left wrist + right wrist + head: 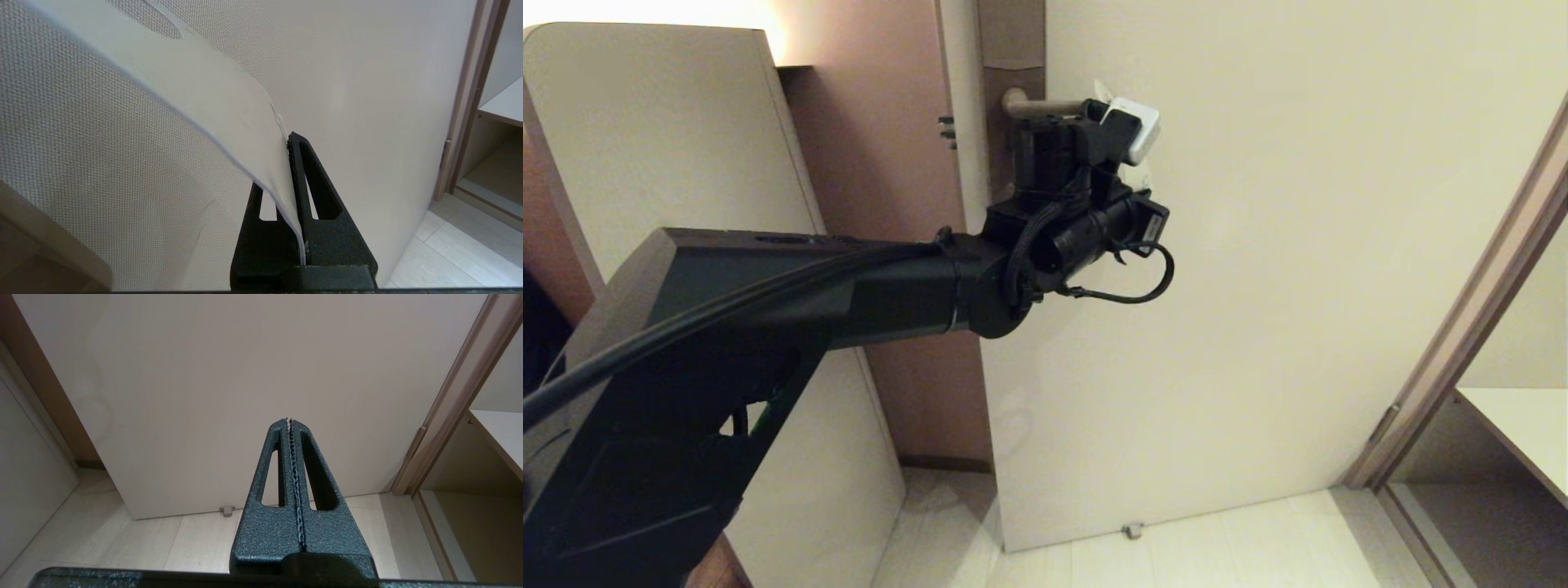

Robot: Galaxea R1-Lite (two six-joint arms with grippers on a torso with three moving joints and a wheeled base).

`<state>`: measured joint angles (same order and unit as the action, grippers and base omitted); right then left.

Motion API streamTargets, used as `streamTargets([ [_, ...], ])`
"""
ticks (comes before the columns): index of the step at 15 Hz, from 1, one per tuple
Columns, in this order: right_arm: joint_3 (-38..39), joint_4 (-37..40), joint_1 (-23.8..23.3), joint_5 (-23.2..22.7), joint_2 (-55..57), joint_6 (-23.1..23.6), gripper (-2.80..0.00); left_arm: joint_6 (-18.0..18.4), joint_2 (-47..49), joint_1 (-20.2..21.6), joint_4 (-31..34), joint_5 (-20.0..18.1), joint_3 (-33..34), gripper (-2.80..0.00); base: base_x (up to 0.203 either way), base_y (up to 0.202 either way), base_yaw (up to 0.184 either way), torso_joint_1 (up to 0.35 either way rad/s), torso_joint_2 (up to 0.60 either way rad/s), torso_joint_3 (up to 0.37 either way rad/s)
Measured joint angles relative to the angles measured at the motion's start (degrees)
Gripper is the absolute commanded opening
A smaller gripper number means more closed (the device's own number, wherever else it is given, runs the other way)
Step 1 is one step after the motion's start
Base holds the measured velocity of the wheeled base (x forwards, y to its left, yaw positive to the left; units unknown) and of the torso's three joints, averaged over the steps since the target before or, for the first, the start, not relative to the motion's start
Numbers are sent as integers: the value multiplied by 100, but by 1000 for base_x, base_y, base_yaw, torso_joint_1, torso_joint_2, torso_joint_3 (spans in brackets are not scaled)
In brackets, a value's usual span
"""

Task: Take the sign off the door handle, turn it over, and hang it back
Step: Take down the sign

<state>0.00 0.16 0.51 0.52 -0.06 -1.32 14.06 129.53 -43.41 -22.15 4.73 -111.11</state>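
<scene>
- Your left gripper (292,179) has its fingers clamped on the white sign (212,102), up beside the door handle (1033,105).
- Right gripper (291,421) idle, fingers closed.
- Next, judge: line the oval hole up with the lever.

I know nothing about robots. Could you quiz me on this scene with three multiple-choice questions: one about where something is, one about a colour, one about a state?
1. Where is the left hand?
A. up by the door handle
B. down by the floor
C. inside the cupboard at the side

2. What colour is the face of the sign seen from the left wrist?
A. red
B. black
C. white

3. How is the right hand?
A. wide open
B. shut and empty
C. shut on a cloth

Answers:
1. A: the head view shows the arm reaching up to the lever.
2. C: the curved card pinched in the left hand looks plain white.
3. B: its jaws meet with nothing between them, pointing at the door.
</scene>
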Motion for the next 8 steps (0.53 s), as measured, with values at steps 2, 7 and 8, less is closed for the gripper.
streamTargets([
  [2,0,0,0,0,1,0,-280,0,-9,-5,0,48,0,-280,0,0,0,0,0,0],
  [7,0,0,0,0,-1,2,-280,2,-9,136,0,117,0,-280,0,0,0,0,0,0],
  [8,0,2,0,-1,-1,0,-280,-1,-9,186,1,113,0,-280,0,0,0,0,0,0],
])
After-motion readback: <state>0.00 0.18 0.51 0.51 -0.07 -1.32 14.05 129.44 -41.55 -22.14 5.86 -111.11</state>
